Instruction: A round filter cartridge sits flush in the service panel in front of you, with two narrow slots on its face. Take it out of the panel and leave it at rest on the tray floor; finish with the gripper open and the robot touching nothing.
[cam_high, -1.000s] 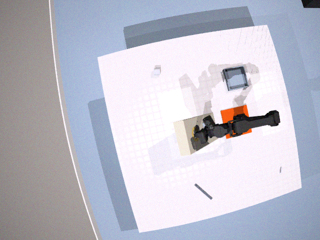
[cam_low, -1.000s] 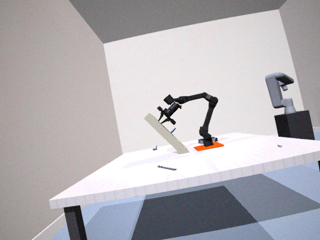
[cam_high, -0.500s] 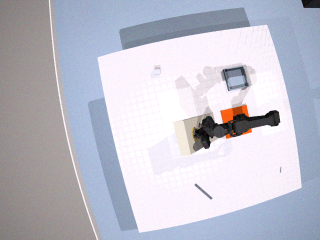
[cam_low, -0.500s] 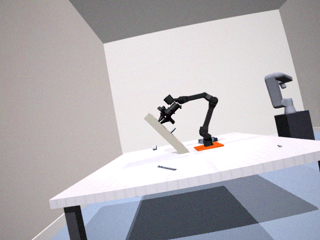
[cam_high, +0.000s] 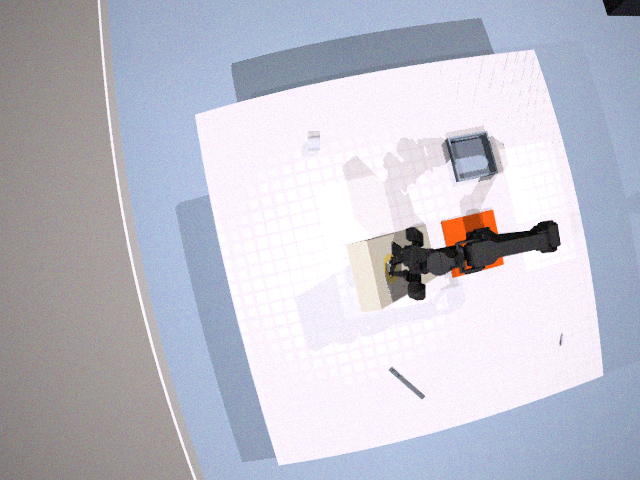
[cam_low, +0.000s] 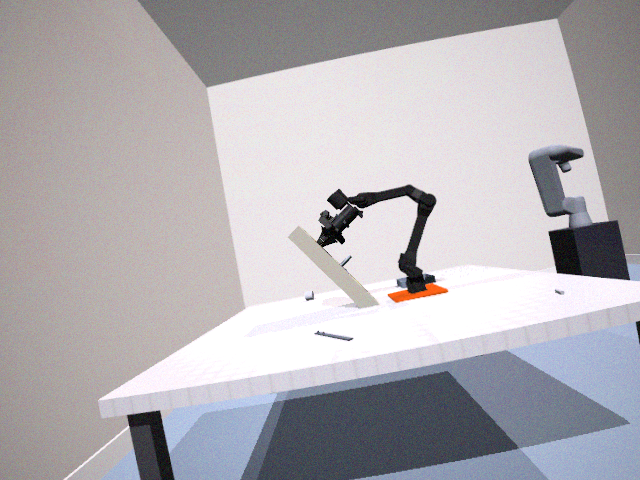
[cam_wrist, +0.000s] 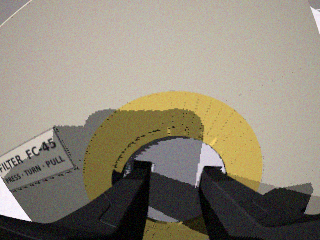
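The round grey filter cartridge (cam_wrist: 175, 187) sits inside a yellow ring (cam_wrist: 240, 145) (cam_high: 386, 266) on the tilted beige service panel (cam_wrist: 175, 45) (cam_high: 364, 273) (cam_low: 330, 268). My gripper (cam_wrist: 174, 174) (cam_high: 392, 266) (cam_low: 319, 243) is at the cartridge's face, its fingertips at opposite sides in the slots, shut on the filter cartridge. The fingers cover the slots, and the cartridge looks seated in the panel. The tray (cam_high: 451, 160) (cam_low: 401, 282) stands at the back right in the top view, away from the gripper.
A label (cam_wrist: 37, 157) is on the panel beside the ring. A grey rod (cam_low: 345, 261) sticks out of the panel's face below the gripper. An orange base plate (cam_high: 493, 222) (cam_low: 436, 290) lies under the arm. A grey bar (cam_high: 406, 382) (cam_low: 333, 335) and a small white object (cam_high: 313, 141) lie on the table.
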